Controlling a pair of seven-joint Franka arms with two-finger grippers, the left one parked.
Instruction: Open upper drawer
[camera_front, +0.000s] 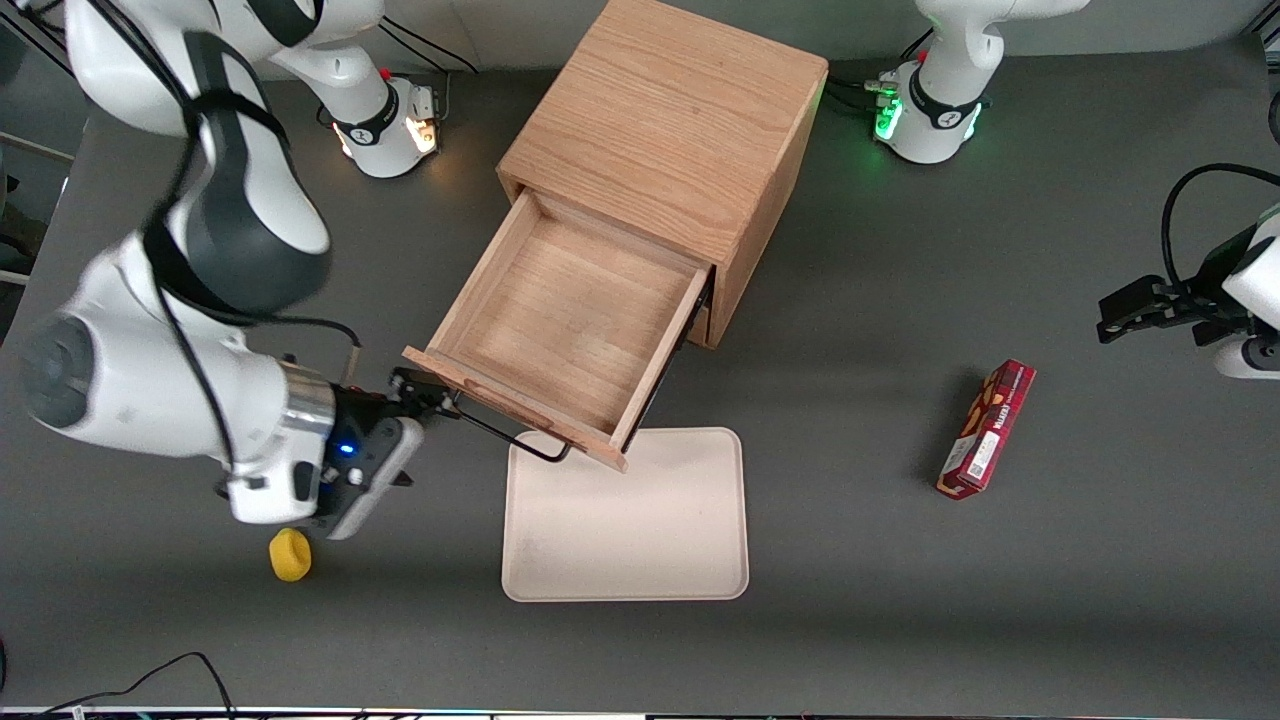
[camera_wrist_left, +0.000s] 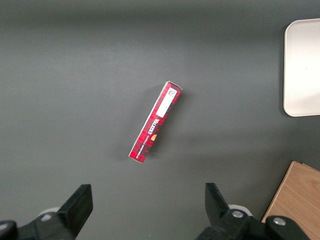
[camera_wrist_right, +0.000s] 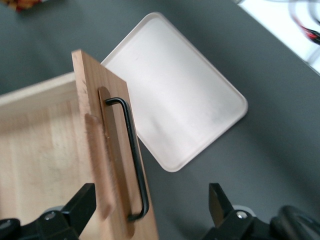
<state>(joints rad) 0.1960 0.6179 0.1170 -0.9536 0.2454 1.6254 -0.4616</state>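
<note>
Oak cabinet (camera_front: 665, 150) stands on the grey table (camera_front: 1000, 620) close to the table edge farthest from the front camera, about midway along that edge, and its upper drawer (camera_front: 560, 330) is pulled well out toward the front camera, so the bare wooden floor of the shallow box shows from above. Nothing lies inside it. The drawer's front panel hangs over the nearest corner of a cream tray (camera_front: 625, 520) that sits flat on the table, nearer the front camera than the cabinet. A black wire handle (camera_front: 510, 435) runs along the face of that front panel, and the wrist view shows the same handle (camera_wrist_right: 132, 160) as a thin bent bar standing off the wood, with the tray (camera_wrist_right: 175, 90) lying past it. The gripper (camera_front: 425, 392) of the working arm sits at the end of the handle toward the working arm's end of the table, just beside the drawer front; in the wrist view its fingers (camera_wrist_right: 80, 202) are spread wide apart, one over the drawer side and one over the bare table, with the handle between them and not pinched. A small yellow object (camera_front: 290, 555) rests on the table near the working arm's wrist, closer to the front camera. A red box (camera_front: 987, 428) lies well apart, toward the parked arm's end of the table.
</note>
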